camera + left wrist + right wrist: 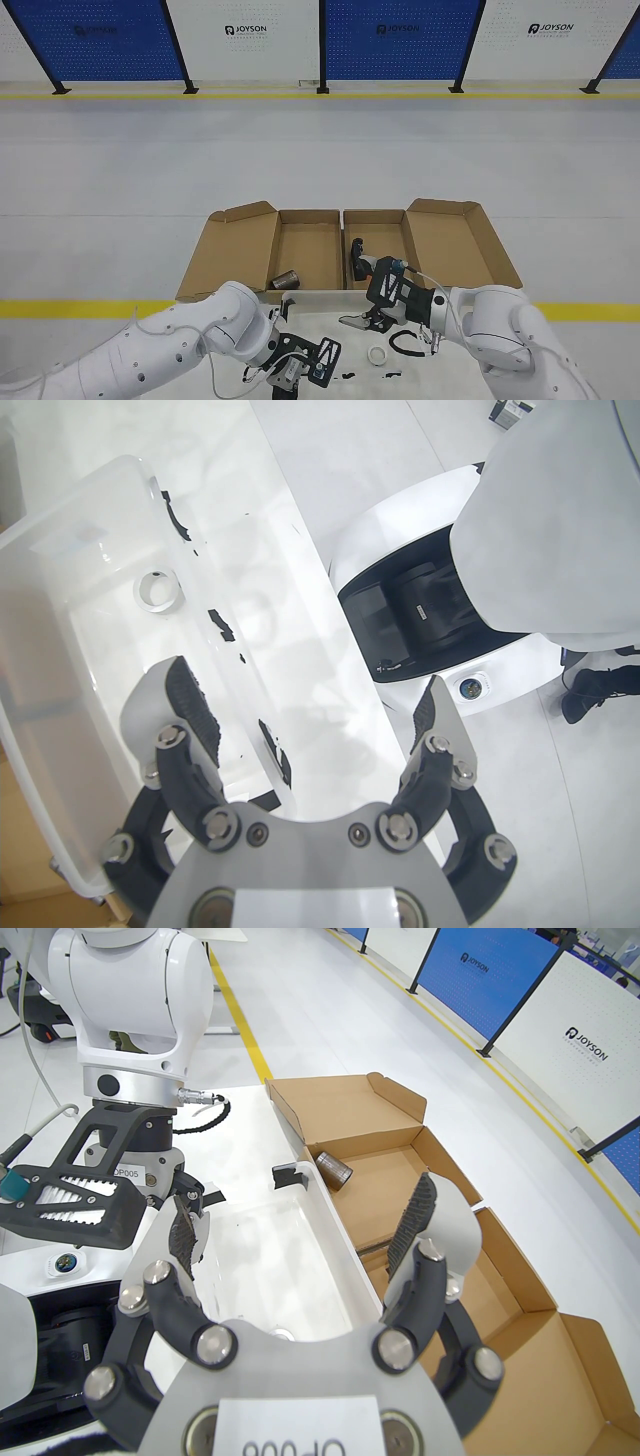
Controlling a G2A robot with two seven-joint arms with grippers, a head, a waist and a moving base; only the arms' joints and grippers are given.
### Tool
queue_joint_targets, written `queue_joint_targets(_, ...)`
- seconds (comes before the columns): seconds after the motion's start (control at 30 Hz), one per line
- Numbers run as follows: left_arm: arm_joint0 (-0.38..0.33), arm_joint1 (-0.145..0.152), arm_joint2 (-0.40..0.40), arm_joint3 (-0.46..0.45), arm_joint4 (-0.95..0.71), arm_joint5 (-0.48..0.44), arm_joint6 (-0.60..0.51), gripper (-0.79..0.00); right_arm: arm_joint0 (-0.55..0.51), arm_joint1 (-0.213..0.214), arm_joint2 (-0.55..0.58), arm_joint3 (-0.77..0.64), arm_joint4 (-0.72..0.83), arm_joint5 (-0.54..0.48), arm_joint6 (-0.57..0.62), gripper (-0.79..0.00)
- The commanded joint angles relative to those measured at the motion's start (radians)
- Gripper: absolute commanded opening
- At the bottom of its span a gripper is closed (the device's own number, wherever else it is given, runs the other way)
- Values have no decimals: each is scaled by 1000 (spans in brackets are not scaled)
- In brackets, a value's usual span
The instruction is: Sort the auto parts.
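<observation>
Hovering left gripper [305, 675] and right gripper [302, 1193] at the white bin [50, 515], both spread empty, because I judge the white ring [172, 599] inside goes next.

We see a white table [245, 1138] bearing a clear bin [327, 1218]. Small black bits [345, 376] lie along the bin's near side. Past the bin, at the table's far edge, an open box [310, 255] sits touching a second box [385, 235].
</observation>
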Motion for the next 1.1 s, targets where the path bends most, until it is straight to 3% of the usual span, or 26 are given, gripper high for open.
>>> queue_joint_targets(0.0, 0, 0, 0, 0, 0, 0, 0, 0, 0, 0, 0, 0, 0, 0, -1, 0)
queue_joint_targets(0.23, -5, 9, -30, -50, 22, 21, -10, 0, 0, 0, 0, 0, 0, 0, -1, 0)
queue_joint_targets(0.4, -28, 50, -96, -128, -36, 27, -99, 0, 0, 0, 0, 0, 0, 0, -1, 0)
queue_joint_targets(0.87, -76, 147, -287, -125, -289, 41, -224, 0, 0, 0, 0, 0, 0, 0, -1, 0)
queue_joint_targets(0.97, -74, 169, -337, -99, -343, 13, -211, 0, 20, -1, -21, 25, -11, 60, 39, 0)
queue_joint_targets(1.07, -73, 172, -341, -95, -350, 10, -207, 0, 94, -9, -92, 90, -2, 137, 125, 0)
